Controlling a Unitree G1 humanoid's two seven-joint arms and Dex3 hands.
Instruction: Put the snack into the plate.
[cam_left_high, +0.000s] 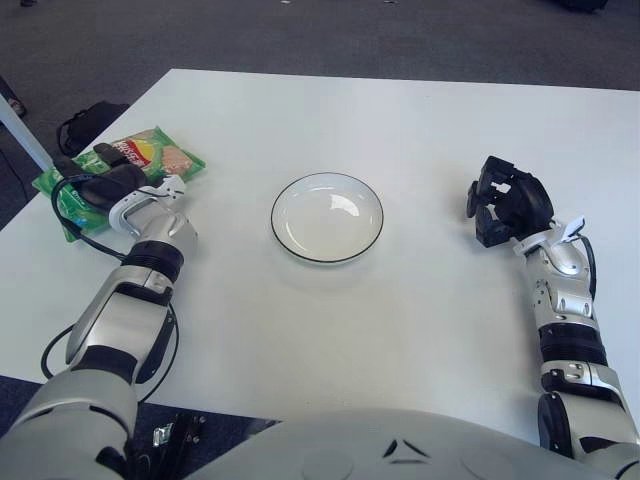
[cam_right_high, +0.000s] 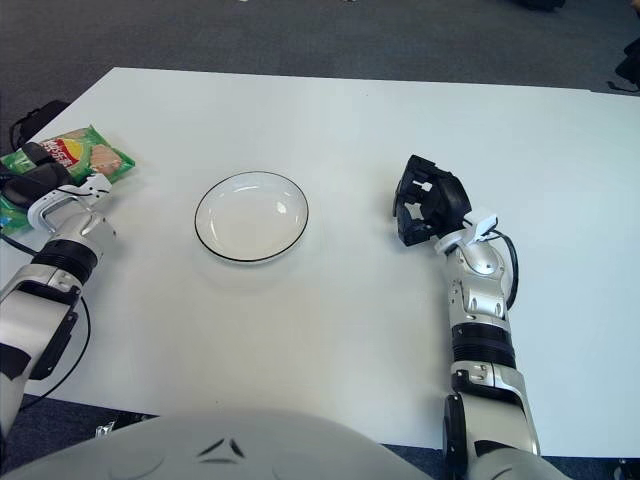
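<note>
Left hand (cam_left_high: 100, 185) lies across the green crinkly snack bag (cam_left_high: 150, 152), far left of the round white black-rimmed plate (cam_left_high: 327, 217); whether its fingers have clamped, I cannot tell. Grasp stage — next, secure and lift plateward. Right hand (cam_left_high: 507, 207), right of the plate, idles curled.

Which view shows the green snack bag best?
The left eye view: the snack bag lies whole inside the picture, under the left hand. In the right eye view the bag sits at the left edge, partly cut off.
</note>
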